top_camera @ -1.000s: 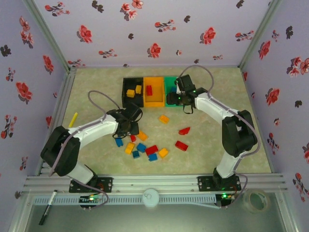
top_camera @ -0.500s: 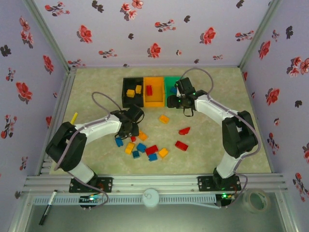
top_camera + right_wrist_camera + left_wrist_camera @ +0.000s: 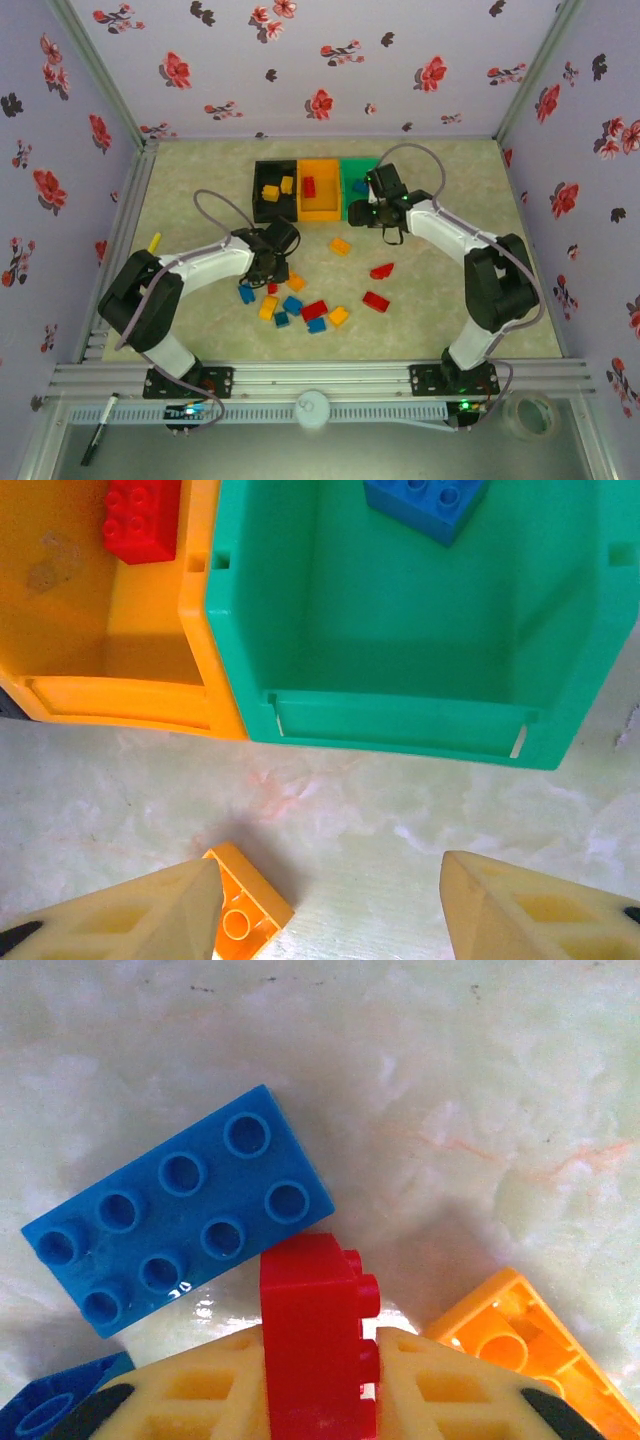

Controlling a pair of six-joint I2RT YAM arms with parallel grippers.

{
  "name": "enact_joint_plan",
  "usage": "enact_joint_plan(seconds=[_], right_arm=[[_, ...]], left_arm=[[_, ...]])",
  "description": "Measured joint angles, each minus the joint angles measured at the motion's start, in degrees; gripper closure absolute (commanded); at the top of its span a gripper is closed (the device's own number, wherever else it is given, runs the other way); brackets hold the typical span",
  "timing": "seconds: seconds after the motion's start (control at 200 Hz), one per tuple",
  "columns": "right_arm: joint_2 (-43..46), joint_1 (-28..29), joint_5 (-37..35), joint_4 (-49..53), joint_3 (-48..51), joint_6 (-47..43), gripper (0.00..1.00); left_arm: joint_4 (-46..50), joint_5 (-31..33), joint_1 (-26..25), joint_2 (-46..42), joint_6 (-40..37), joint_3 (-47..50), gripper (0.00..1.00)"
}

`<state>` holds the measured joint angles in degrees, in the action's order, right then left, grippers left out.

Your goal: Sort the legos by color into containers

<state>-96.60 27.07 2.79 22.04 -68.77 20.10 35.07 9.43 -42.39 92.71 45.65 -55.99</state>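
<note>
- Red brick (image 3: 315, 1330) stands on edge, pinched between the two fingers of the left claw (image 3: 318, 1385), low over the table (image 3: 420, 1070).
- Just beside it are a big blue brick (image 3: 180, 1222), studs up, and an orange brick (image 3: 530, 1345), hollow side up.
- Compared with a second ago, the left claw has reached a little farther into the loose pile. The other bricks on the table lie where they did.
- The right claw (image 3: 330, 900) has its fingers spread wide with nothing between them. It hovers over the table just in front of the green bin (image 3: 400, 720).
- Since a second ago the right claw has drawn back slightly toward its own side, so more of the green bin is uncovered.
- The green bin holds a small blue brick (image 3: 425, 502).
- The orange bin (image 3: 110, 695) joined to it holds a second red brick (image 3: 140, 520).
- The black bin (image 3: 258, 205) at the left end holds two yellow bricks (image 3: 270, 192).
- A second orange brick (image 3: 245, 905) lies on the table next to the right claw's left finger.
</note>
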Motion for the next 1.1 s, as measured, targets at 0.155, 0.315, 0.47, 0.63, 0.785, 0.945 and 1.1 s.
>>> enact_joint_plan(seconds=[0.155,0.315,0.47,0.63,0.785,0.945,1.1], right_arm=[[1.6,0.0,-0.66,-0.17,1.2,0.02,0.4],[4.28,0.0,-1.46,-1.29,4.48,0.79,0.4],[6.56,0.0,-1.95,-1.7,8.2,1.66,0.41],[8.57,0.0,-2.64,-1.9,10.75,2.67,0.41],[10.84,0.0,-2.84,-2.54,12.48,3.1,0.41],[12.0,0.0,-2.84,-2.75,13.73,3.58,0.41],[13.0,0.0,-3.04,-2.73,14.73,3.96,0.41]], left_arm=[[3.28,0.57,0.22,0.09,-3.28,-7.37,0.73],[4.28,1.07,1.7,1.22,-7.19,-16.63,0.73],[5.79,1.09,3.76,7.41,-11.76,-29.16,0.73],[7.23,0.66,5.25,16.11,-15.96,-42.16,0.72],[8.79,-0.72,6.82,26.34,-18.03,-55.17,0.73],[10.88,-2.58,8.39,35.93,-18.75,-65.75,0.73],[12.48,-3.69,9.09,42.29,-18.86,-72.91,0.73]])
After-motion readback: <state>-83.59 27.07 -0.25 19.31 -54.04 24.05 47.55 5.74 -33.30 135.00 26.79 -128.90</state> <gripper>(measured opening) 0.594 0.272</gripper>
